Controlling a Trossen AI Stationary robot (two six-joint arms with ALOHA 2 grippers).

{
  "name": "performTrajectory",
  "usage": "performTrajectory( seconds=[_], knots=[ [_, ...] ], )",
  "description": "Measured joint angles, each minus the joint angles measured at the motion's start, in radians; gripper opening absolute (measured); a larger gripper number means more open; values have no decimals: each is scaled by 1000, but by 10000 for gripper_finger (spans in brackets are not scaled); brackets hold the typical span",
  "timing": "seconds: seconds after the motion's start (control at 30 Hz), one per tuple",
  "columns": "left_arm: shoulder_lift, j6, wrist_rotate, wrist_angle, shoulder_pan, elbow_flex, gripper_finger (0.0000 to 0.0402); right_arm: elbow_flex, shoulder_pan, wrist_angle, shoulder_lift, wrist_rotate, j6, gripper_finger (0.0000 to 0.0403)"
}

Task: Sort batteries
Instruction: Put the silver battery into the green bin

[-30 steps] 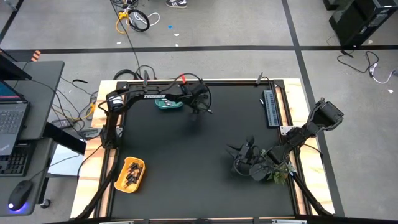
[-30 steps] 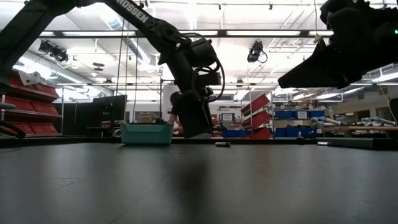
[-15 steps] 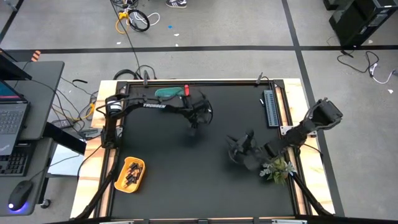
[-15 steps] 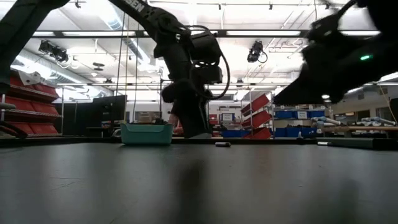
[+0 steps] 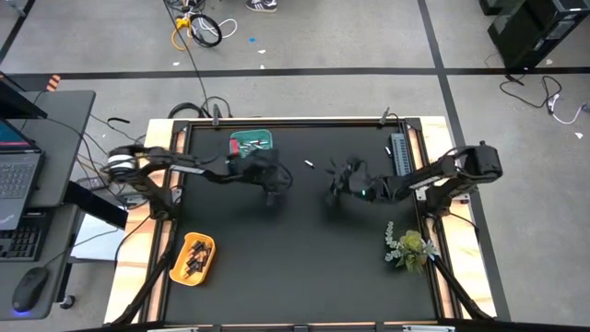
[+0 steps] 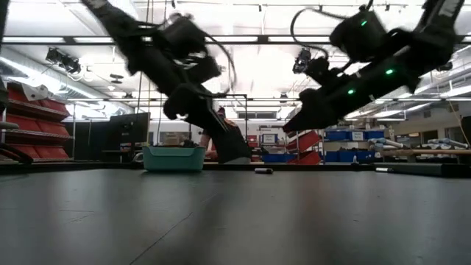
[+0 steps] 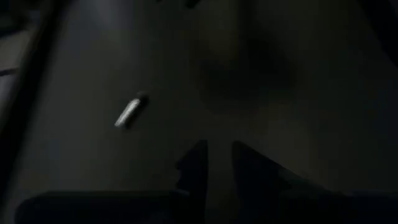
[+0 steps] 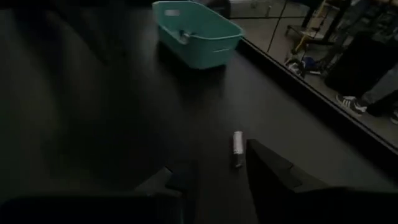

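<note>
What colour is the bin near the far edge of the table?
Teal, a blue-green. The bin shows best in the right wrist view.

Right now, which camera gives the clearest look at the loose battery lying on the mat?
The right wrist view: the loose battery lies just beyond the right gripper, with the teal bin behind. The left wrist view shows it blurred, the high view as a speck, the low view as a small dark sliver.

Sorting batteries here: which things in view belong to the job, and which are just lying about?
Job:
- loose battery on the mat
- teal bin
- yellow bin holding batteries
- left gripper
- right gripper

Lying about:
- grey ribbed strip
- plant sprig
- laptop
- mouse
</note>
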Motion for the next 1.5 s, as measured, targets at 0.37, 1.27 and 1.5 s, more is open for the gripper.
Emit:
performTrajectory(
  seconds=[0.37, 1.27, 1.5],
  knots=[
    [-121, -76, -156, 617, -8, -352, 87, 109, -254, 36, 59, -235, -70, 167],
    [-119, -124, -169, 732, -10, -360, 87, 234, -308, 119, 485, -287, -19, 97],
    [-119, -178, -169, 732, -10, -360, 87, 233, -284, 122, 487, -245, -27, 19]
  ],
)
